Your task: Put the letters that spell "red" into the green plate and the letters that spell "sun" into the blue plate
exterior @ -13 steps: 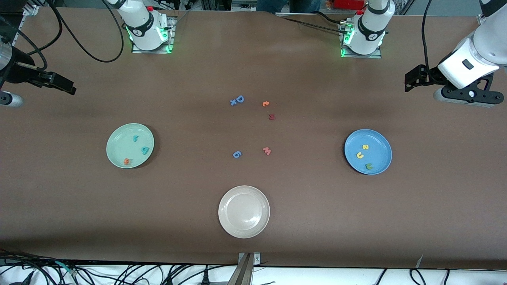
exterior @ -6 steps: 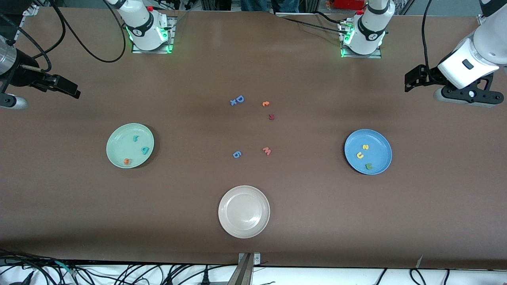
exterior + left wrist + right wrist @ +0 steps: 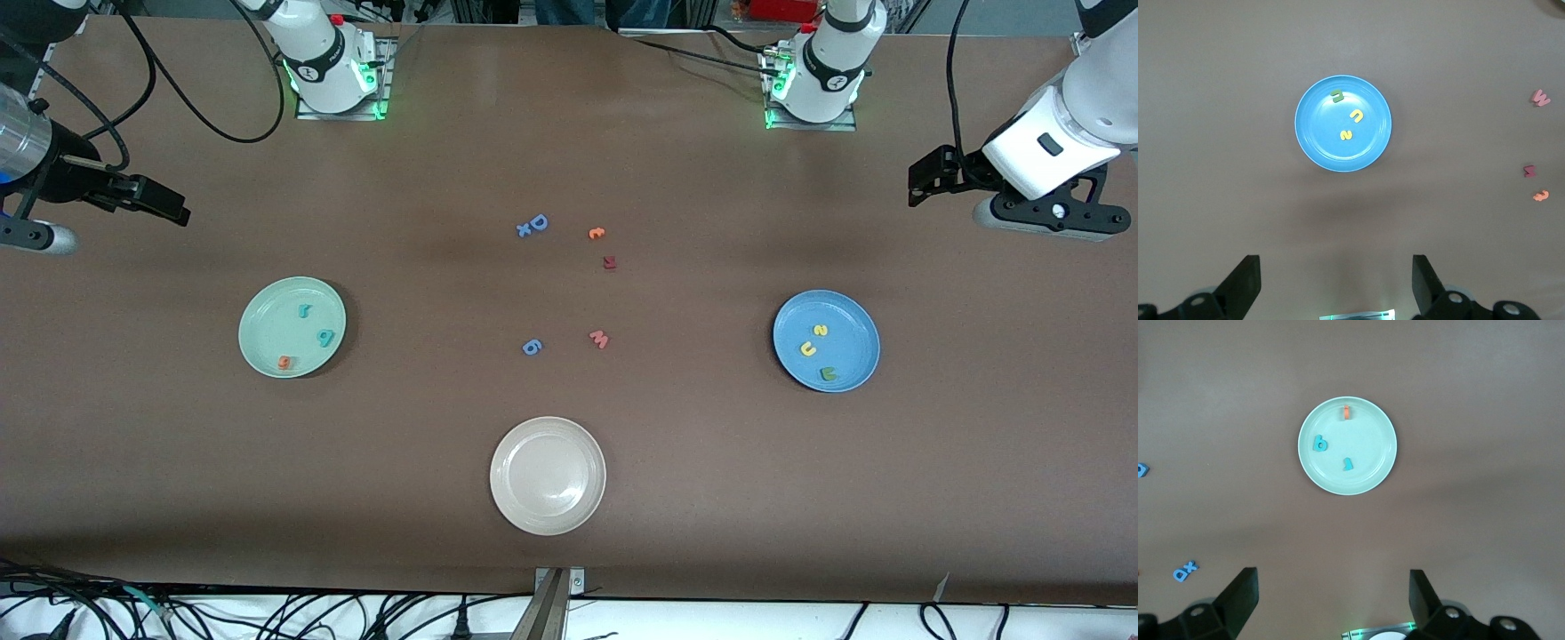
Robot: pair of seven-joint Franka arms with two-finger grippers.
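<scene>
Both sets look sorted: teal r [image 3: 304,311], teal d [image 3: 326,337] and orange e [image 3: 284,362] lie in the green plate [image 3: 258,351]; yellow s [image 3: 821,331], yellow u [image 3: 808,348] and green n [image 3: 828,374] lie in the blue plate [image 3: 858,316]. The left pincer [image 3: 925,176] hangs spread and empty above the counter [image 3: 569,551], up from the blue plate; the right pincer [image 3: 160,201], likewise spread, hangs up from the green plate. Little risk remains unless an arm sweeps low and nudges a plate. No brand markings are readable.
</scene>
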